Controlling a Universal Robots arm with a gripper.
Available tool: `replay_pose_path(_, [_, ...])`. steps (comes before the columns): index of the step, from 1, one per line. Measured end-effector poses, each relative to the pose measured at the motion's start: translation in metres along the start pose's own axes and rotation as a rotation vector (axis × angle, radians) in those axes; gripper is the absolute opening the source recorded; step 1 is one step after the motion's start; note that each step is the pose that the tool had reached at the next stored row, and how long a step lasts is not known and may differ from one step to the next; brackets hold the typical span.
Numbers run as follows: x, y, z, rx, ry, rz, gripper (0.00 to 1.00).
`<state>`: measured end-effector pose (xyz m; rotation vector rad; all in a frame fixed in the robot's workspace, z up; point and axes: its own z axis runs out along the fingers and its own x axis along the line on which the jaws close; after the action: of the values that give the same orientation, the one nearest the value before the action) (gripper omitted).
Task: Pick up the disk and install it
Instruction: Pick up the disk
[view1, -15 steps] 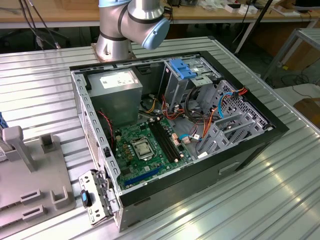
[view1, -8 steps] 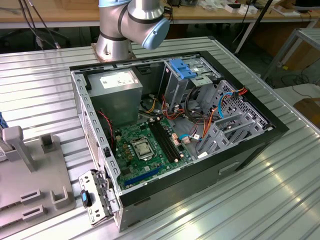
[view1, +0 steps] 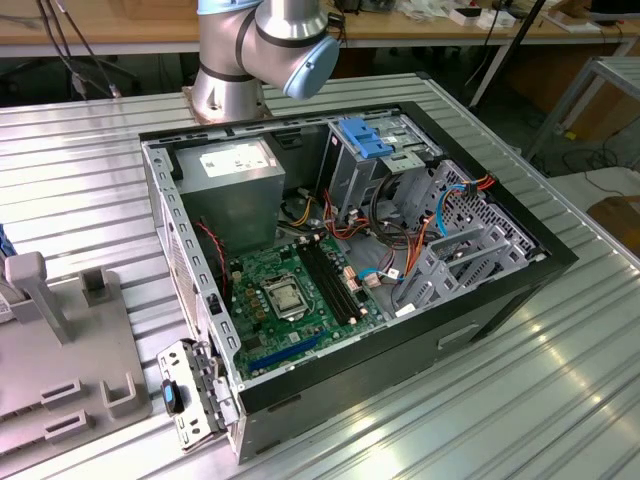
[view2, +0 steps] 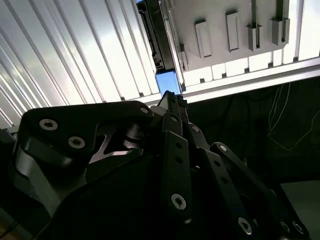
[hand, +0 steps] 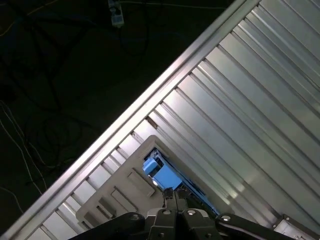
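Second wrist view records the black linkage gripper (view2: 173, 100) right at the end of the flat dark-grey disk with bright blue rails (view2: 166, 82), which stands on edge in a light grey slotted fixture plate (view2: 220, 50), at the exterior view's lower left, on the ribbed aluminium table (view2: 75, 55); clamping state cannot be told.

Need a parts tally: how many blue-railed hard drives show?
1: the dark grey, blue-railed hard drive in the grey fixture plate, just beyond the pincer. Others may be hidden.
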<state>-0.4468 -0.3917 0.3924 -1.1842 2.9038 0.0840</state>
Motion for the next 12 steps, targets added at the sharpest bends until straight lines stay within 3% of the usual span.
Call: replay_pose_path(12, [0.0016, 0.0014, 0.0, -0.0017, 0.0034, -0.071, 0.11])
